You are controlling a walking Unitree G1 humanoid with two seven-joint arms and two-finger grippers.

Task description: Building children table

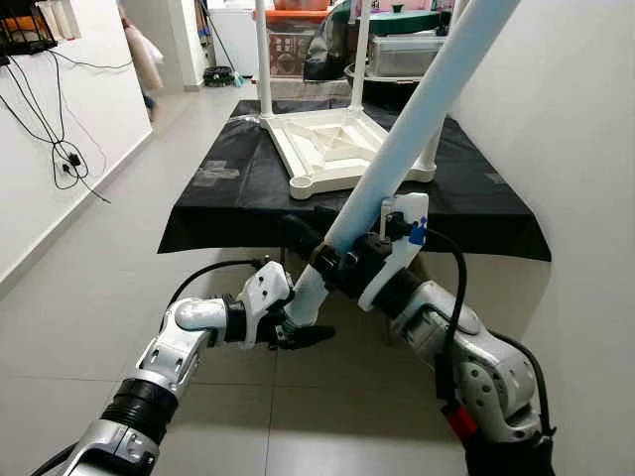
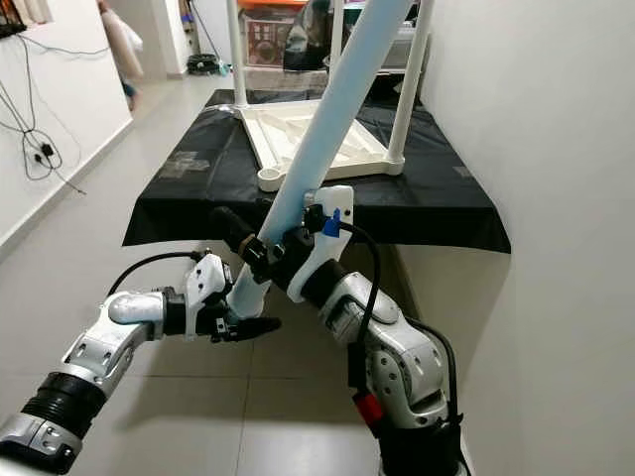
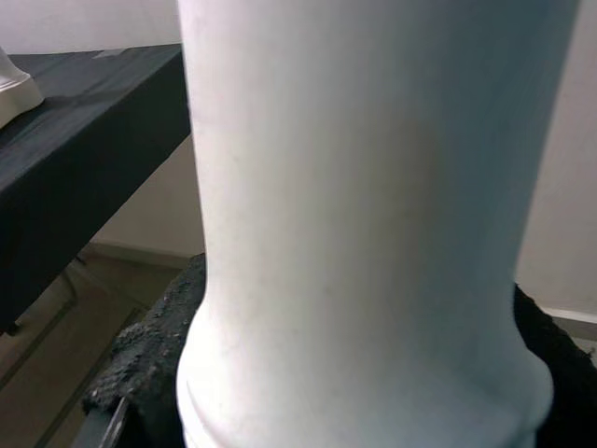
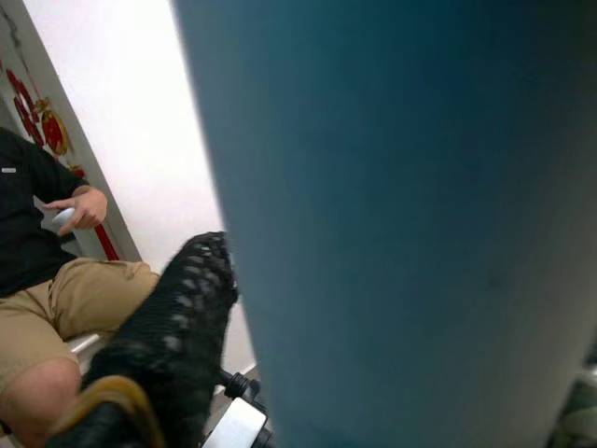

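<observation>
Left eye view: both grippers round the pale leg.

Upturned tabletop on draped table, table leg before it, wall right

Our count of the parts

We see one tabletop upside down on one black-covered bench, three legs standing on it, one loose leg, two claws, left and right, and one seated person.
</observation>
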